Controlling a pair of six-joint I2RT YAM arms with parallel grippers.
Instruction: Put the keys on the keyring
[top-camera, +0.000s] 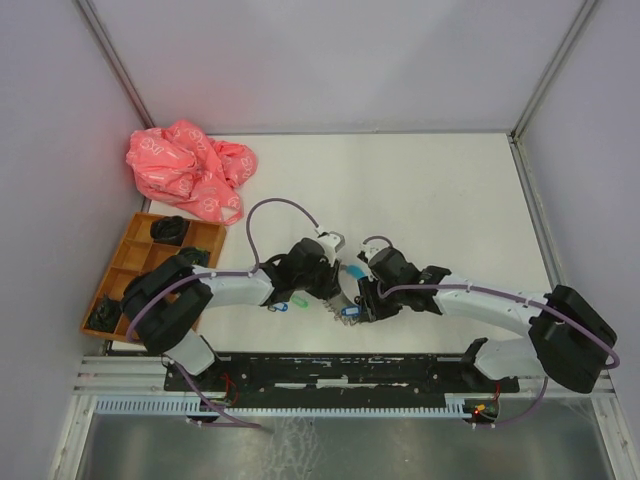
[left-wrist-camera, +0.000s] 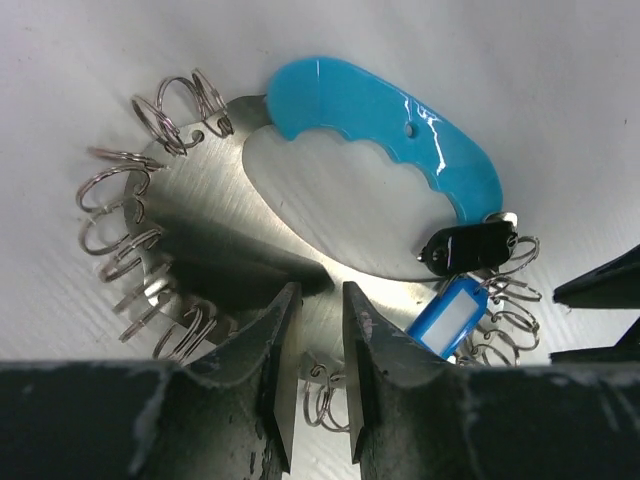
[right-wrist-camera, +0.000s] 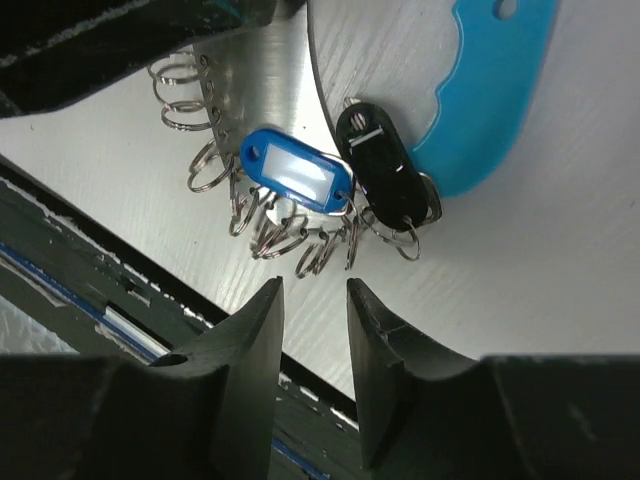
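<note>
The keyring is an oval metal plate (left-wrist-camera: 215, 205) with a light-blue curved handle (left-wrist-camera: 390, 130) and several split rings (left-wrist-camera: 130, 230) around its rim. It lies flat on the table (top-camera: 400, 190). A blue key tag (left-wrist-camera: 447, 315) and a black key fob (left-wrist-camera: 468, 247) lie at its rim among the rings; they also show in the right wrist view as the tag (right-wrist-camera: 295, 180) and the fob (right-wrist-camera: 385, 170). My left gripper (left-wrist-camera: 320, 292) has its tips on the plate's near rim, jaws narrowly apart, a split ring showing between them. My right gripper (right-wrist-camera: 313, 285) is a little open and empty, just short of the tag. Green (top-camera: 297, 300) and blue (top-camera: 278, 307) tagged keys lie under my left arm.
A crumpled pink plastic bag (top-camera: 190, 165) lies at the back left. An orange compartment tray (top-camera: 135, 270) with dark items stands at the left edge. The table's front edge and black rail (right-wrist-camera: 90, 270) run close beside my right gripper.
</note>
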